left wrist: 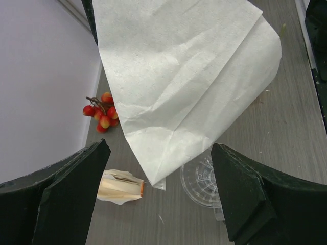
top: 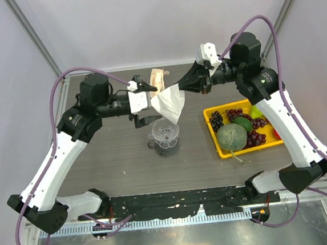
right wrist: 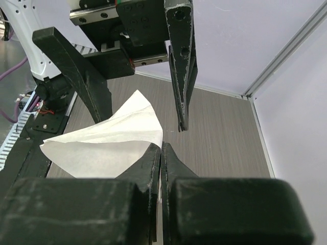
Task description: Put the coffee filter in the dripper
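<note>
Surface: grey wood-grain table point(top: 110, 167), pale walls point(top: 143, 21) around
Count: one coffee filter point(top: 170, 106), one dripper point(top: 164, 135), one yellow tray point(top: 212, 132)
Right gripper point(right wrist: 161, 153): pinching the filter above the dripper
Left gripper point(left wrist: 161, 150): jaws spread, released, holding nothing

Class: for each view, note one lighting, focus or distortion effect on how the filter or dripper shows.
Top external: soft even light, faint shadows; the clear dripper nearly melts into the grey table. Left wrist: the coffee filter is bright, creases shaded; the left gripper looks dark and soft-edged. Right wrist: the right gripper looms dark and slightly blurred in the foreground.
</note>
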Controlling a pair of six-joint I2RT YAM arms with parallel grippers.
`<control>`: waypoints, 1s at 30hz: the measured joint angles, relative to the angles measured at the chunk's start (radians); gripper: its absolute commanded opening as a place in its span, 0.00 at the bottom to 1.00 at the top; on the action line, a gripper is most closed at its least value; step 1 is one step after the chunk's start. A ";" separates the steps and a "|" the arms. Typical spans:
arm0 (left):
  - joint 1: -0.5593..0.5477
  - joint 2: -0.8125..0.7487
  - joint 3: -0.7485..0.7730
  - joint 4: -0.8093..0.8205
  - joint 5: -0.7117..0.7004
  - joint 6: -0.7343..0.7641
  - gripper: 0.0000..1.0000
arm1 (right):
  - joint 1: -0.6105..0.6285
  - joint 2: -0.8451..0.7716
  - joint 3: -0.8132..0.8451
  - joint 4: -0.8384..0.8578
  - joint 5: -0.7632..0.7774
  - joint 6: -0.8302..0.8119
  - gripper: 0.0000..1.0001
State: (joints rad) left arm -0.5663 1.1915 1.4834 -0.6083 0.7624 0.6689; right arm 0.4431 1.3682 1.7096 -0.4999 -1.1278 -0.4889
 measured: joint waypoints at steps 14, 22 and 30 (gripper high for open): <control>-0.042 0.052 0.089 -0.063 -0.037 0.047 0.25 | 0.000 0.010 0.000 0.007 -0.001 0.031 0.05; -0.042 0.026 0.043 -0.054 -0.039 0.046 0.72 | 0.001 0.013 0.000 0.007 -0.001 0.031 0.05; -0.021 0.011 -0.021 0.060 -0.052 -0.105 0.90 | -0.007 0.040 0.000 0.083 0.027 0.201 0.05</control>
State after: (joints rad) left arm -0.5873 1.2030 1.4628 -0.5488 0.7101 0.5644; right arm 0.4362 1.4082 1.7096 -0.4168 -1.1004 -0.2878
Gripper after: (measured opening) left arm 0.812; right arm 0.058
